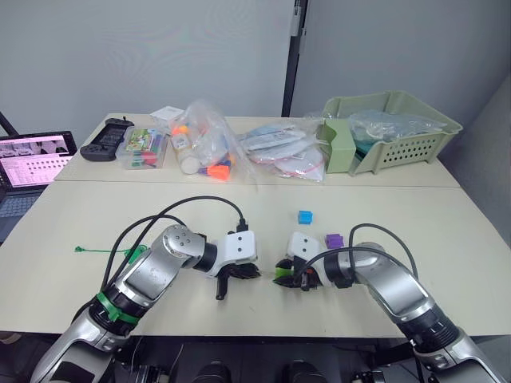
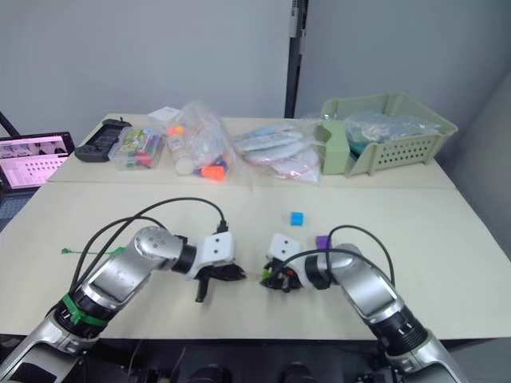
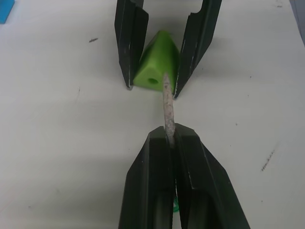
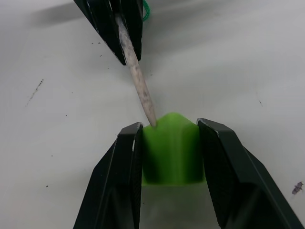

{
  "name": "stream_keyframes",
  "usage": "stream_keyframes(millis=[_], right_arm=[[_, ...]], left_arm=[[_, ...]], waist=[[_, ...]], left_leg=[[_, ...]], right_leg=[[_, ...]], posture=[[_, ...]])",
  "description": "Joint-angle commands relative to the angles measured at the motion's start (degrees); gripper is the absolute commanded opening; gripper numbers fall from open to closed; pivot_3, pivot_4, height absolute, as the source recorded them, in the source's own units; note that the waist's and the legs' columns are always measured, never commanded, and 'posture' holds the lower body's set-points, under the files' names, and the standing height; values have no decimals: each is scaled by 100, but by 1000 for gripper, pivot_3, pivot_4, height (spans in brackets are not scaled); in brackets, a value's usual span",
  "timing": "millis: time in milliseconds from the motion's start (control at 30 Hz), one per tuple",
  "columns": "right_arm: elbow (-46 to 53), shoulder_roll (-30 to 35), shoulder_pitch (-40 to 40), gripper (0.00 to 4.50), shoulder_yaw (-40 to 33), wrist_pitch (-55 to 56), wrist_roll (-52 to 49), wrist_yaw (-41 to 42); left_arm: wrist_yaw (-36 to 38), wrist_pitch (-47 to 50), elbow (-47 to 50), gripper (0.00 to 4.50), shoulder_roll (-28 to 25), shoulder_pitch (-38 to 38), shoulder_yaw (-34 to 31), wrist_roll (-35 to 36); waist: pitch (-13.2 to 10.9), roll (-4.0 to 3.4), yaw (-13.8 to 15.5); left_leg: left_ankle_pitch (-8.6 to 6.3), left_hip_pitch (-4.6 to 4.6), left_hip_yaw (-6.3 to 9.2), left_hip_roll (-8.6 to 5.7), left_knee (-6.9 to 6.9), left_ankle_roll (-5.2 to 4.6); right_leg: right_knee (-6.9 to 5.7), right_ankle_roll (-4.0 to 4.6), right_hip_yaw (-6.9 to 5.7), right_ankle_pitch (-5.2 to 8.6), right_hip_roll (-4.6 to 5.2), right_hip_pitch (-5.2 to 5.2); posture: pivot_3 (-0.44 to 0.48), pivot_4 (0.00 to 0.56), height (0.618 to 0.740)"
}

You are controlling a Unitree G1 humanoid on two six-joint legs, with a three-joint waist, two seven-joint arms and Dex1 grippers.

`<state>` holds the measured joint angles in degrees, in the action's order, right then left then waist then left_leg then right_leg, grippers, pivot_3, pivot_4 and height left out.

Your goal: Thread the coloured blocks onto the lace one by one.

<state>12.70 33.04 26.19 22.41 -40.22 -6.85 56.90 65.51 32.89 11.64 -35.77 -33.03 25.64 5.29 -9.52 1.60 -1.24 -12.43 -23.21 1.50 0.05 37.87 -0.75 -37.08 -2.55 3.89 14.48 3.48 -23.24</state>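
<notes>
My right gripper (image 4: 170, 125) is shut on a light green block (image 4: 171, 152), holding it low over the table near the front edge (image 1: 283, 274). My left gripper (image 3: 170, 134) faces it, shut on the lace's stiff pale tip (image 3: 167, 102). The tip's point touches the block just beside its round hole (image 3: 152, 82). The green cord of the lace (image 1: 104, 250) trails off to the left across the table. A blue block (image 1: 304, 216) and a purple block (image 1: 334, 240) lie on the table just behind the right gripper.
Across the back table stand a green basket (image 1: 399, 128), clear bags of orange toys (image 1: 207, 148), a clear box of markers (image 1: 144, 148) and a black controller (image 1: 104, 142). A laptop (image 1: 32, 163) sits at the far left. Black cables loop over both arms.
</notes>
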Motion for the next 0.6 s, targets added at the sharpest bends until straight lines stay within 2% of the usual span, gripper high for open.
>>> stream_keyframes(millis=[33,367,600], right_arm=[[114,-24,-126,1257,345,-144,-36,98],[207,-64,-145,1257,363,-269,-64,43],[306,135,-222,1257,292,-403,-60,41]], left_arm=[[-74,-68,17,0,112,-161,41,-66],[-103,-188,-258,0,427,-304,216,-160],[25,32,-7,0,-95,-301,32,-141]], waist=[[0,0,-2],[0,0,-15],[0,0,2]], left_leg=[[0,0,0,0,0,0],[0,1,-1,1,0,0],[-1,1,1,1,0,-1]], right_leg=[[0,0,0,0,0,0],[-1,0,0,0,-2,0],[-1,0,0,0,-2,0]], posture=[[0,150,740],[0,150,740],[0,150,740]])
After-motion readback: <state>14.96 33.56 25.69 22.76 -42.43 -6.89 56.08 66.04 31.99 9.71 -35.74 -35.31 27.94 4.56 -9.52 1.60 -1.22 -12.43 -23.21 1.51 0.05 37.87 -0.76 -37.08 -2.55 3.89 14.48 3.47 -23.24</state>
